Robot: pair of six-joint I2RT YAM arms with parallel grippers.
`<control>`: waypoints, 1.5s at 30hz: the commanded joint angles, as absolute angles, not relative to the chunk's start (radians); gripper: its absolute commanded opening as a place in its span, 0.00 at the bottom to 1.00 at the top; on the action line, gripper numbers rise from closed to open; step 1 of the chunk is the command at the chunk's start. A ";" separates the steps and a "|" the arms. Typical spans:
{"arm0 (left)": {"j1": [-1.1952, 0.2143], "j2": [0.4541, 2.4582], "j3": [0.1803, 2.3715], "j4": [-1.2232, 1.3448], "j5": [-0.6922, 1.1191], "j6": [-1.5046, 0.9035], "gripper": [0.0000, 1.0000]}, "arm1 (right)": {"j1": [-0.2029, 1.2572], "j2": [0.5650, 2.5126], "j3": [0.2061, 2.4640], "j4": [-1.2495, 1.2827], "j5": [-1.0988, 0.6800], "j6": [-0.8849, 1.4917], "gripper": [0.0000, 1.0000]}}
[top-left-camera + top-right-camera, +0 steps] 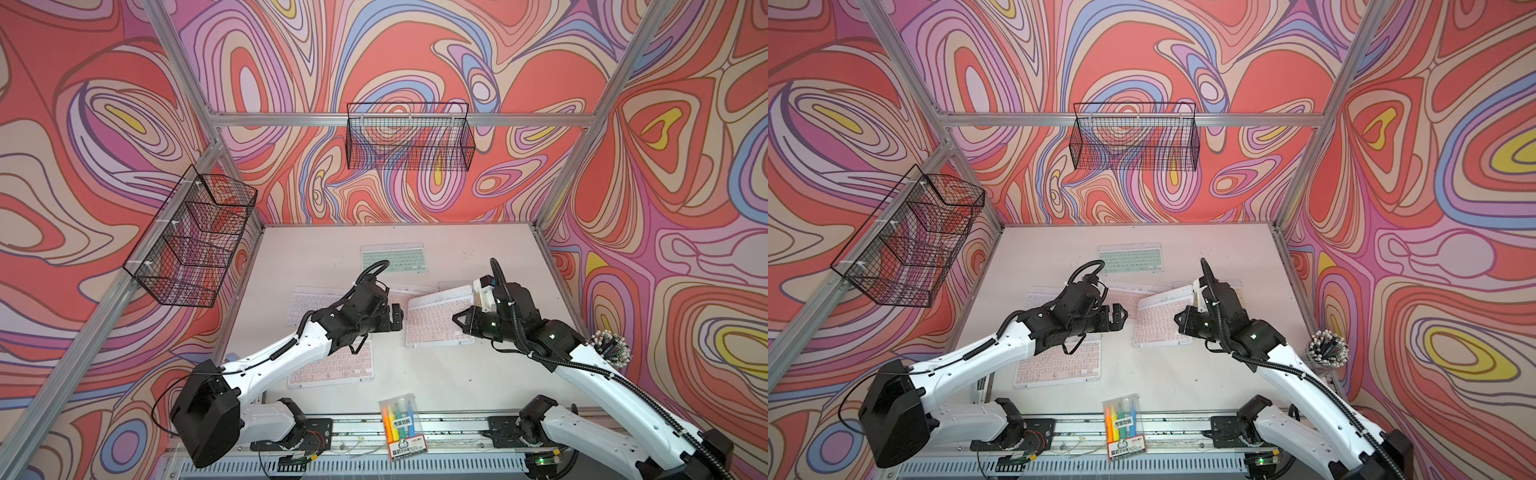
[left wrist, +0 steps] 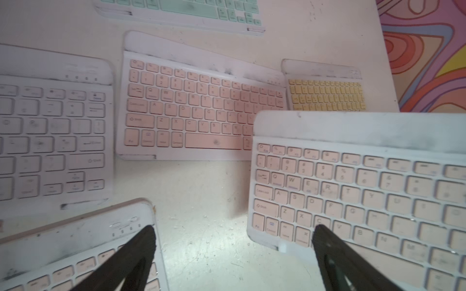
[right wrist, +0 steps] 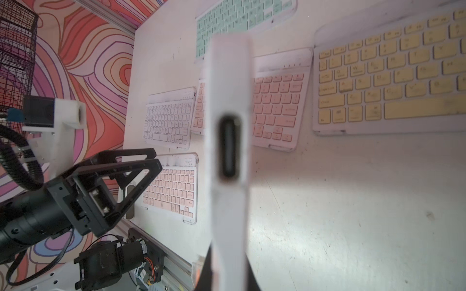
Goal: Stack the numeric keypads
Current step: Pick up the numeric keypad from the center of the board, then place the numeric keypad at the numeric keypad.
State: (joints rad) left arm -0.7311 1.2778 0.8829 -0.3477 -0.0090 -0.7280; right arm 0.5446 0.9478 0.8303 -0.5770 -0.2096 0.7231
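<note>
Keypad [image 1: 434, 322], pink, raised above surface [image 1: 457, 374], edge pinched by right end effector [image 1: 457, 321]; left end effector [image 1: 397, 318] spread, empty.

Swirling walls [image 1: 415, 50] in coral, lilac, blue, cream and yellow close the cell on three sides, set behind a frame of aluminium bars [image 1: 291, 120]. A black wire basket [image 1: 409, 137] hangs on the back bar, and a partitioned wire basket [image 1: 187, 241] hangs on the left bar. The desk [image 1: 457, 382] is matte white, scuffed and evenly lit.
</note>
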 commanded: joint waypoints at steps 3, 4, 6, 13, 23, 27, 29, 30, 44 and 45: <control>-0.673 1.203 0.872 -0.441 -0.025 -0.625 1.00 | 0.548 1.049 0.915 -0.444 -0.187 0.690 0.00; -0.659 1.188 0.871 -0.455 -0.034 -0.620 1.00 | 0.548 1.074 0.935 -0.422 -0.186 0.693 0.00; -0.625 1.162 0.866 -0.466 -0.002 -0.606 1.00 | 0.548 1.125 0.976 -0.382 -0.209 0.679 0.00; -0.533 1.118 0.852 -0.460 0.127 -0.629 1.00 | 0.519 1.354 1.160 -0.330 -0.330 0.637 0.00; -0.477 1.099 0.822 -0.451 0.189 -0.652 1.00 | 0.367 1.519 1.241 -0.197 -0.568 0.679 0.00; -0.448 1.101 0.832 -0.467 0.213 -0.642 1.00 | 0.322 1.597 1.293 -0.135 -0.666 0.708 0.00; -0.445 1.084 0.807 -0.431 0.203 -0.647 1.00 | 0.322 1.641 1.317 -0.114 -0.676 0.705 0.00; -0.438 1.079 0.799 -0.424 0.204 -0.658 1.00 | 0.321 1.661 1.322 -0.099 -0.680 0.715 0.00; -0.382 1.137 0.826 -0.376 0.282 -0.649 1.00 | 0.307 2.088 1.602 0.076 -0.796 0.795 0.00; -0.379 1.129 0.816 -0.371 0.273 -0.651 1.00 | 0.302 2.129 1.645 0.071 -0.813 0.799 0.00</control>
State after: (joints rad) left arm -0.3859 1.1515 0.8349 -0.4061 0.2687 -0.6506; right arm 0.3119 2.0735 1.5501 -0.0067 -0.7349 0.7845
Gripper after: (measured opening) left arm 0.999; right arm 0.050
